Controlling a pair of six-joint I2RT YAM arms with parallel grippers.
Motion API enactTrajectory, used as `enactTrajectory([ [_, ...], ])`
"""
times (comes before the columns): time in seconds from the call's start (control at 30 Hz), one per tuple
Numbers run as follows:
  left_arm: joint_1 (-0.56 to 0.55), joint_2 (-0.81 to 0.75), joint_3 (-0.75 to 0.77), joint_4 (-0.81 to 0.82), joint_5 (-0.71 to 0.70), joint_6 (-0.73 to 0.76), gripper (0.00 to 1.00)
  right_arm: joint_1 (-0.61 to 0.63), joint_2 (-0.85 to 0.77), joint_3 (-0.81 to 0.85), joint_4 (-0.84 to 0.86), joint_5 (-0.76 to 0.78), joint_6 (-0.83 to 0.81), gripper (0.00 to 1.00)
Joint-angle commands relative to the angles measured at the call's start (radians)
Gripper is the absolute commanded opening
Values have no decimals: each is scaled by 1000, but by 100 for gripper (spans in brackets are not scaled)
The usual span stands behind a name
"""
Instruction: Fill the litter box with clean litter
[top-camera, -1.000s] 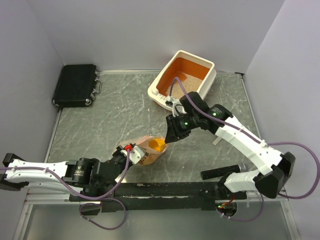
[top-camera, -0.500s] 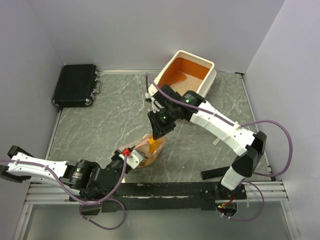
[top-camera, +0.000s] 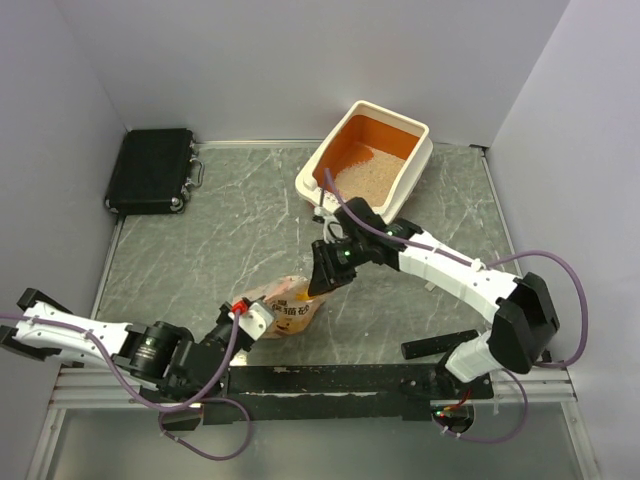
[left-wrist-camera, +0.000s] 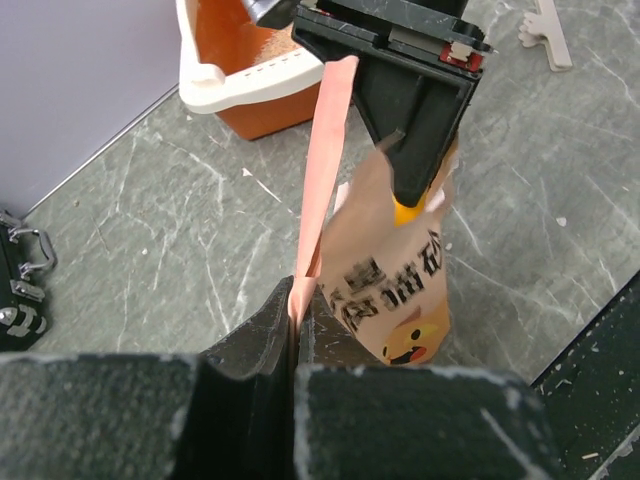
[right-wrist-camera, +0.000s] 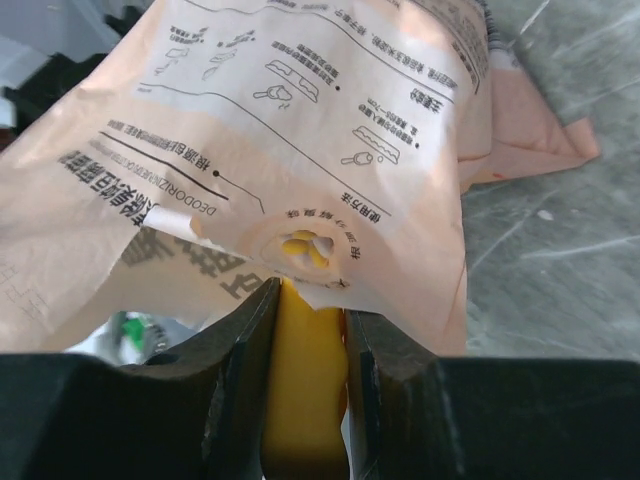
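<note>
One litter box (top-camera: 418, 168) at far table (top-camera: 230, 235) edge, one clean litter (top-camera: 365, 172) patch inside; one bag (top-camera: 291, 313), edge pinched by left gripper (left-wrist-camera: 297, 315); one scoop (right-wrist-camera: 300, 345) clamped by right gripper (top-camera: 322, 275), now deeper inside bag.

On the worktop (top-camera: 230, 240), the case (top-camera: 150, 170) lies far left, the litter box (top-camera: 419, 163) holding litter (top-camera: 365, 172) far right, the bag (top-camera: 290, 312) nearer, between them.
</note>
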Motion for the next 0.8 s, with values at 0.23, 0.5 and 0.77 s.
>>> enactTrajectory([
  [0.23,-47,-56,-54,102,18,77,1,-139,-130,-470,541,-340,232,0],
  [0.5,-48,-35,-52,88,35,71,1,-204,-224,-729,1026,-485,487,0],
  [0.77,-48,-81,-54,94,82,80,1,-250,-258,-889,1491,-535,726,0],
])
